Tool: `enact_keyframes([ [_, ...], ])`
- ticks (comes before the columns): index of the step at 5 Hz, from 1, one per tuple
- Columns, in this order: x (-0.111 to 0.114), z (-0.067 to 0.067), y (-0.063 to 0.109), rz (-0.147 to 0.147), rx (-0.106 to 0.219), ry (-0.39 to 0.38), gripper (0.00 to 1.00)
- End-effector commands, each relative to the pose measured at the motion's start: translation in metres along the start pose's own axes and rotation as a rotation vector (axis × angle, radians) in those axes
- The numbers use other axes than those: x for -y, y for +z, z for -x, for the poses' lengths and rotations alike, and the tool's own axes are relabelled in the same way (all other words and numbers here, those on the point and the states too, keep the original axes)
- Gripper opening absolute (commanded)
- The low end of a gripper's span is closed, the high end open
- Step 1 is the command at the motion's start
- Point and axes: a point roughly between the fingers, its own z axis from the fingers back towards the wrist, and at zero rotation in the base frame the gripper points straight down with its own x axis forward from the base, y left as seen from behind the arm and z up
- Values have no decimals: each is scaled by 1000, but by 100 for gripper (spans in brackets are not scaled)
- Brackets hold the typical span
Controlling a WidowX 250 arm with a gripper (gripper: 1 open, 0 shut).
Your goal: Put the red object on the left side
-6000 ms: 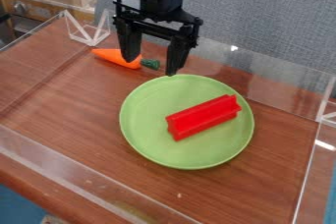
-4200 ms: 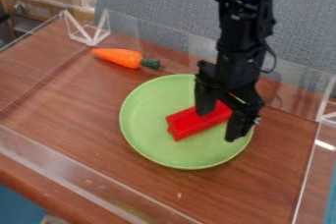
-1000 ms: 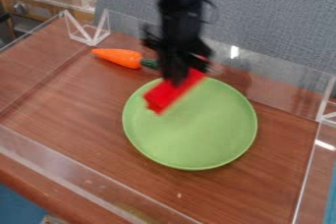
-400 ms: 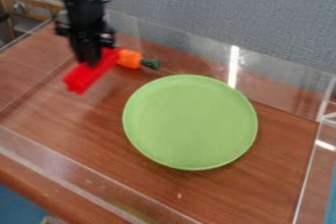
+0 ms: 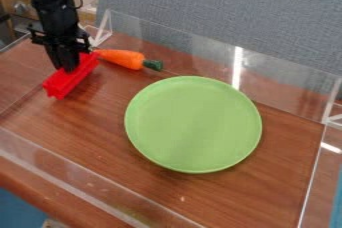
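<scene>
The red object [image 5: 68, 80] is a ridged bright red block, now at the left part of the wooden table, low over or touching the surface. My gripper [image 5: 67, 57] comes down on it from above, its black fingers shut on the block's middle. The green plate [image 5: 194, 124] sits bare at the middle right, well clear of the block.
An orange carrot toy [image 5: 123, 59] with a green tip lies just right of the gripper. Clear acrylic walls [image 5: 267, 67] fence the table's back, left and front edges. Cardboard boxes stand behind the back left corner.
My gripper has carried the red block from above the plate leftward past the carrot, then lower and further left. The plate and carrot have not moved.
</scene>
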Motion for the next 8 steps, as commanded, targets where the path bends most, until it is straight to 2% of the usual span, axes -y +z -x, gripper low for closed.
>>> enact_keyframes([
  [1, -14, -11, 3, -20, 44, -7, 100],
  [2, -17, -12, -9, -9, 32, -11, 0],
  [4, -26, -20, -15, 20, 4, -102, 0],
  [5, -29, -22, -20, 37, -17, -134, 100],
  [6, -25, -8, -15, 49, -27, -74, 0],
  [7, -25, 6, -7, 67, -23, 7, 0],
  [8, -7, 12, 0, 84, -25, 57, 0],
])
